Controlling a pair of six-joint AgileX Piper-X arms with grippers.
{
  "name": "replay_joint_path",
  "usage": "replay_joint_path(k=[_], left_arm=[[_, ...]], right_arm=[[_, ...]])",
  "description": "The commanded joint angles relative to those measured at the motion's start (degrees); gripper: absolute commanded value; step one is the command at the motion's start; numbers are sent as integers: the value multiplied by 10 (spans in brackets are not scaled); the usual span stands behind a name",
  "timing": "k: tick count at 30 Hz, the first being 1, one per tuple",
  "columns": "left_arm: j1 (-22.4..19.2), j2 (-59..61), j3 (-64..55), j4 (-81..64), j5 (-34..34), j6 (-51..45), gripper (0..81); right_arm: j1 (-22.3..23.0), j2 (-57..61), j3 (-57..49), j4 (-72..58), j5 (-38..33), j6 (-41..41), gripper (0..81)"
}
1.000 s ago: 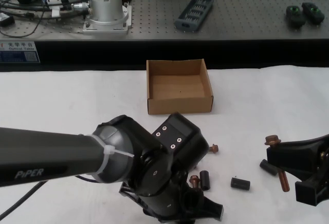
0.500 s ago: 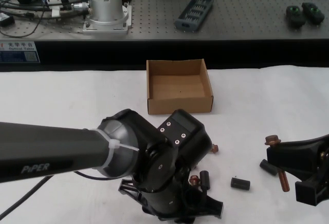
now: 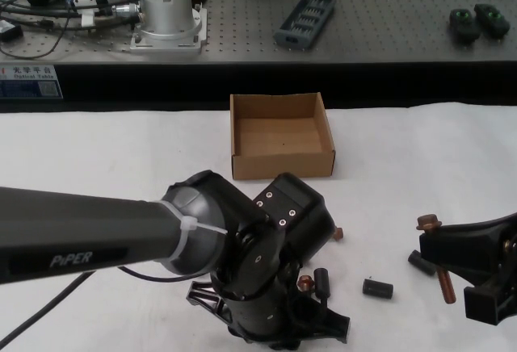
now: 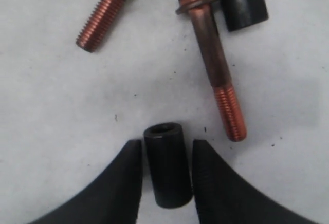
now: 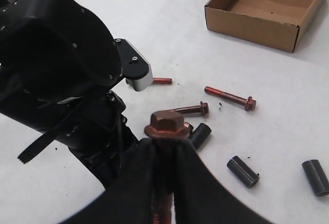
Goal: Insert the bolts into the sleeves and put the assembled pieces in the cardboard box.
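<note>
Sleeve (image 4: pixel 167 175), short black cylinder, flat on white cloth (image 4: pixel 51 106) between parted fingers of left gripper (image 4: pixel 167 144), copper-coloured flanged hex bolt (image 5: pixel 165 124) clamped head-up in right gripper (image 5: pixel 163 149).

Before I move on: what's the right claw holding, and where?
A bolt, gripped by the right claw on its shank just below the head.

Copper bolts (image 5: pixel 230 97) and black sleeves (image 5: pixel 242 171) lie near the open cardboard box (image 5: pixel 250 26)

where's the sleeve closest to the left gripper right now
In the left wrist view the sleeve lies on the cloth between the left gripper's open fingers, with a bolt just beyond it to one side.
</note>
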Motion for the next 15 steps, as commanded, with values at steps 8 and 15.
replay_joint_path(k=[8,15], left_arm=[[-2,9,-6,39,6,-5,219],[-2,9,-6,28,-4,52,127]], right_arm=[[1,-5,-3,-4,1,0,43],[1,-5,-3,-4,1,-12,43]])
